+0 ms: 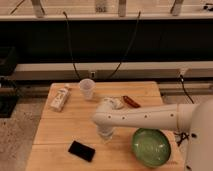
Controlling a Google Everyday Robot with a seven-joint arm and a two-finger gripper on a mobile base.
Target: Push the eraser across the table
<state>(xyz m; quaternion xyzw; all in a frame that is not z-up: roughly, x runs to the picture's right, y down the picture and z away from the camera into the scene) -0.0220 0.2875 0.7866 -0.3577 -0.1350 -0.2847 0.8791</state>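
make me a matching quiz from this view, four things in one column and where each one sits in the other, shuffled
Things
1. eraser
2. green bowl
3. clear cup
4. end effector

Places
a. upright near the far edge of the table
b. lying flat at the near left
c. at the near right corner
d. shut, pointing down at mid-table, between the eraser and the green bowl

Pairs: 1-b, 2-c, 3-a, 4-d
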